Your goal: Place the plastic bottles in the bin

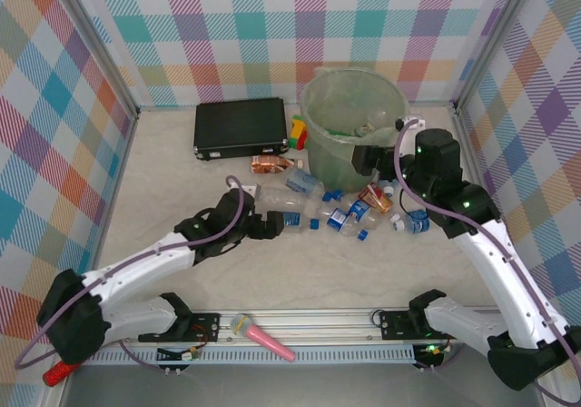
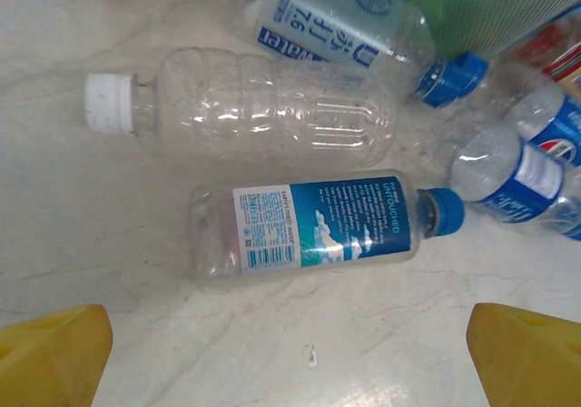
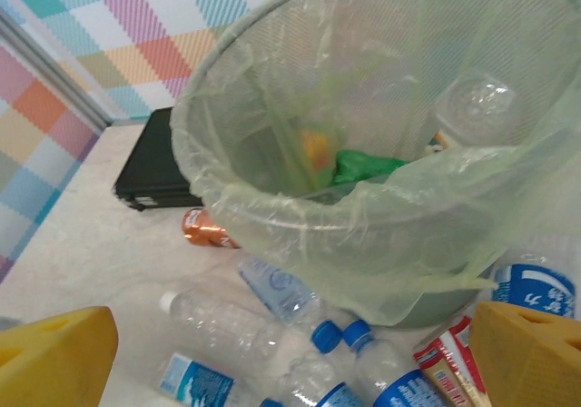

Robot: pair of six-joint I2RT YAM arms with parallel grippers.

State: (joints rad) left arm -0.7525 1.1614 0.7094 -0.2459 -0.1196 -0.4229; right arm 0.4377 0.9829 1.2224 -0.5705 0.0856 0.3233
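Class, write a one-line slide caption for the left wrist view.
Left gripper open over a blue-labelled bottle, beside a white-capped clear bottle.

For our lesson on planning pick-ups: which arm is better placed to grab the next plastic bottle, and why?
Left. The left gripper is open with the teal-labelled bottle centred just ahead. The right gripper, also open, faces the bin.

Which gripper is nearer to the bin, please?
Right. The right gripper hangs just beside the bin, at its wall, open; the left gripper is farther off, low over the bottles lying in front of the bin.
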